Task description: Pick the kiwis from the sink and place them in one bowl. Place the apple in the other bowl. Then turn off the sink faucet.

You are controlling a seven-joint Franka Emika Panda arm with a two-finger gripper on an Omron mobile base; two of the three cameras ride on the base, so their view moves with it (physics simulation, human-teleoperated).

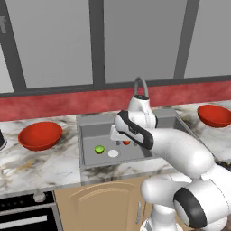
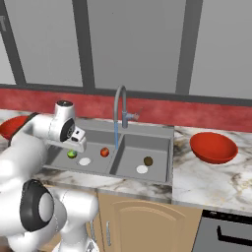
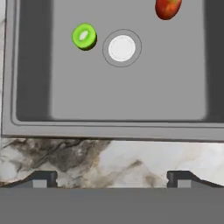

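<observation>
- Green kiwi [image 3: 84, 36] lies on the floor of the left basin of the sink [image 3: 127, 96], at about 10 o'clock in the hand view, just to the 9 o'clock side of the white drain [image 3: 121, 48] and apart from it. It shows a pale core ringed in lime green, so it seems to present an end or cut face upward; its long axis looks tilted toward 1–7 o'clock, though the fruit is nearly round here and I cannot fix this firmly.
- Apple [image 3: 166, 8] sits in the same basin at about 1 o'clock, cut by the top edge, well apart from the green kiwi with the drain between them.
- Brown kiwi [image 2: 148, 160] rests in the right basin, just beyond that basin's drain; too small to read its axis.
- Faucet [image 2: 119, 110] arches over the divider — a blue stream falls from the spout, so water is running.
- Red bowls: one [image 2: 213, 146] on the counter right of the sink, one [image 1: 39, 135] on the counter left of it; nothing shows inside either.
- Gripper [image 3: 113, 178] hangs above the near rim of the sink, over the marble counter edge, fingers spread to their full width, nothing between them.
- Judgement: first step in hand — approach to the green kiwi; no fruit moved yet. Next move calls for advancing toward 11 o'clock, descending into the basin, straddling the kiwi across its short axis, clear of the drain ring.
</observation>
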